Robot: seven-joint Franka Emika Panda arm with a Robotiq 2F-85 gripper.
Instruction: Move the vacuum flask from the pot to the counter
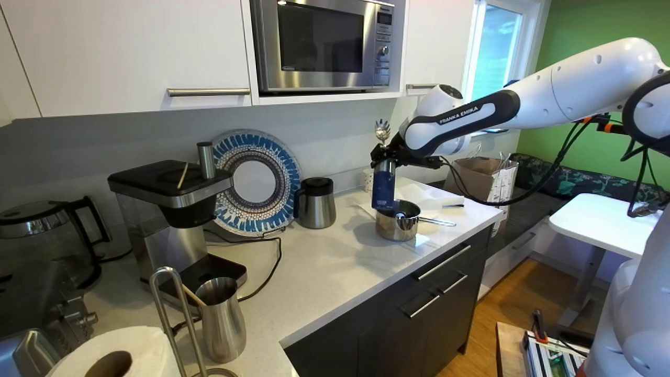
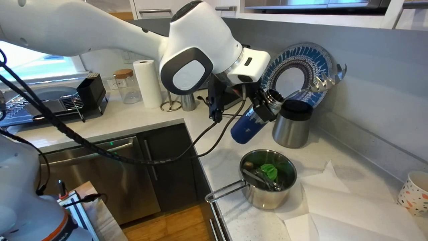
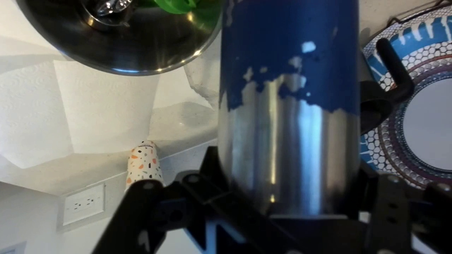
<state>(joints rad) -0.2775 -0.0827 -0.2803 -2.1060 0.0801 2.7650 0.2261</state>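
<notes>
The vacuum flask [image 1: 383, 189] is a slim dark blue bottle with a bare steel upper part and an open mouth. My gripper [image 1: 384, 156] is shut around its steel upper part, also seen in an exterior view [image 2: 264, 107]. The flask [image 2: 247, 129] is tilted in the air, above the counter [image 2: 220, 160] and beside the pot. A steel pronged utensil [image 2: 326, 83] sticks out of its mouth. The pot [image 2: 267, 201] stands on the counter with a green item and metal utensils inside. In the wrist view the flask [image 3: 289, 70] fills the middle, with the pot [image 3: 134, 63] at upper left.
A steel canister with a dark lid [image 2: 291, 130] stands close behind the flask. A patterned round plate [image 1: 256, 183] leans on the wall by a coffee maker [image 1: 175, 251]. Paper towel sheets [image 2: 351, 214] and a spotted cup [image 2: 414, 194] lie beyond the pot. A microwave [image 1: 319, 42] is overhead.
</notes>
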